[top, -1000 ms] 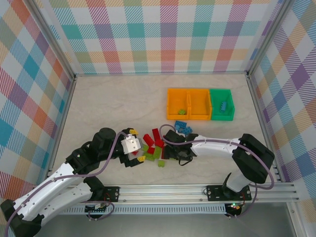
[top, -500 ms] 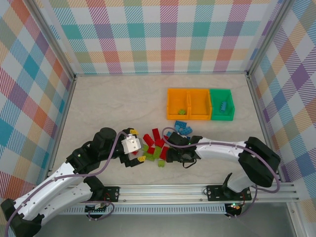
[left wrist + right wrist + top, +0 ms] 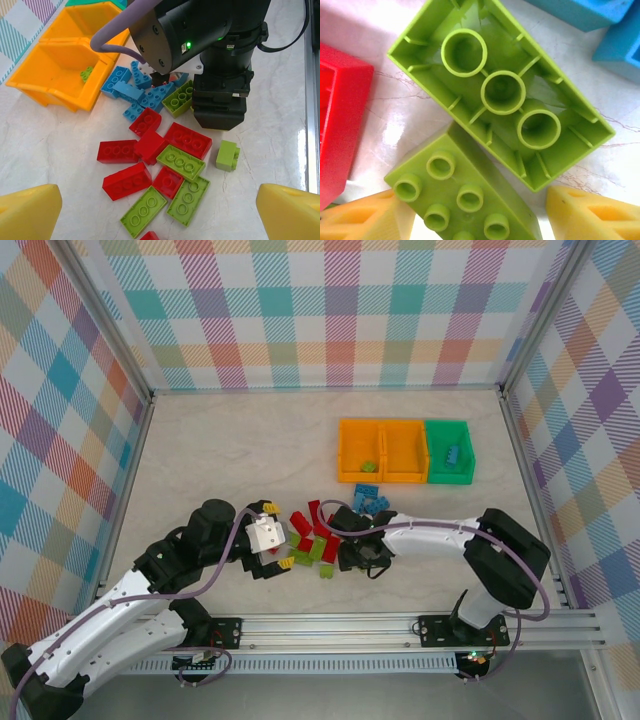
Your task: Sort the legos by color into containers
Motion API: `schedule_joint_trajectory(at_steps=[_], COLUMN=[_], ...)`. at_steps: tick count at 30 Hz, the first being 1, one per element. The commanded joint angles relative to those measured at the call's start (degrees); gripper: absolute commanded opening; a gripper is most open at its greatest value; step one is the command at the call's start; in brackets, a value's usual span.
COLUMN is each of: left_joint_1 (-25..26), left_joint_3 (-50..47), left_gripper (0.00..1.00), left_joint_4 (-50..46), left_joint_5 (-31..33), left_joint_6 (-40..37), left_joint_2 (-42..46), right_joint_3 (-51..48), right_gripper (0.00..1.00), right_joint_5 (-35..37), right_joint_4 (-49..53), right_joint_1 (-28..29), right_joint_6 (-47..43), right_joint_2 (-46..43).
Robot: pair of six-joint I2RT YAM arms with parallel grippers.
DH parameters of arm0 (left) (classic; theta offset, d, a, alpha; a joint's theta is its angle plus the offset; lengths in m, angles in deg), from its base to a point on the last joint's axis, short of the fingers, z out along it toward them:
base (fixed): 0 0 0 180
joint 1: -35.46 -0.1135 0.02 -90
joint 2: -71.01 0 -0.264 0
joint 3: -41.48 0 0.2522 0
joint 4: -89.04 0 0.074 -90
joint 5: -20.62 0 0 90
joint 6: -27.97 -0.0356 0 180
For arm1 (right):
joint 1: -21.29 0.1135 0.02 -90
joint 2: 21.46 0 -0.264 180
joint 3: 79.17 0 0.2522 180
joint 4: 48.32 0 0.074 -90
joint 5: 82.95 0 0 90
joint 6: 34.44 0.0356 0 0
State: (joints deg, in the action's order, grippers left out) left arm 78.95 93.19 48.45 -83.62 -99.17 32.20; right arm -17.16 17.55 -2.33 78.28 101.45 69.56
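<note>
Top view: 3 joined containers, 2 orange and 1 green, stand far right on the desk; 1 lime brick lies in the left orange one, 1 blue brick in the green. The loose legos lie piled between the arms. Left wrist view: left pincer spread wide above them. Right wrist view: right pincer, tips apart, flanks 1 stud-up brick beside 1 upturned brick showing 3 tubes.

Bright, even light from overhead; shadows soft and short. Pale glare streak on the glossy worktop, left wrist view. Right wrist close-up sharp
</note>
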Motion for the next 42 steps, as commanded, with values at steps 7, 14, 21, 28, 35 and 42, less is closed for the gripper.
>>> schedule_joint_trajectory(at_steps=[7, 14, 21, 28, 35, 42], left_joint_1=[0.51, 0.45, 0.34, 0.26, 0.23, -0.14], left_joint_3=[-1.54, -1.30, -1.92, -2.70, -4.09, -3.87], left_gripper=[1.00, 1.00, 1.00, 1.00, 1.00, 1.00], left_joint_4=[-0.82, -0.33, 2.28, 3.18, 4.11, 10.39], left_joint_5=[-8.37, -11.41, -5.35, 0.18, 2.60, 9.61], left_joint_6=[-2.94, -3.86, -3.55, -3.02, -3.40, 7.42], left_joint_2=[1.67, -0.59, -1.07, 0.15, 1.59, -1.30], right_joint_3=[-2.53, 2.79, 17.50, 33.23, 38.63, 34.98], right_gripper=[0.34, 0.24, 0.18, 0.19, 0.45, 0.55], right_joint_5=[-6.41, -0.60, -0.86, -0.96, -2.79, -3.18], right_joint_4=[-6.51, -0.22, -7.97, -9.00, -7.47, -7.16], right_joint_1=[-0.09, -4.50, -21.34, -28.19, -29.13, -29.13], right_joint_6=[-2.01, -8.14, -22.43, -26.79, -25.87, -25.71], right_joint_2=[-3.30, -17.93, -8.83, 11.85, 18.08, 9.11])
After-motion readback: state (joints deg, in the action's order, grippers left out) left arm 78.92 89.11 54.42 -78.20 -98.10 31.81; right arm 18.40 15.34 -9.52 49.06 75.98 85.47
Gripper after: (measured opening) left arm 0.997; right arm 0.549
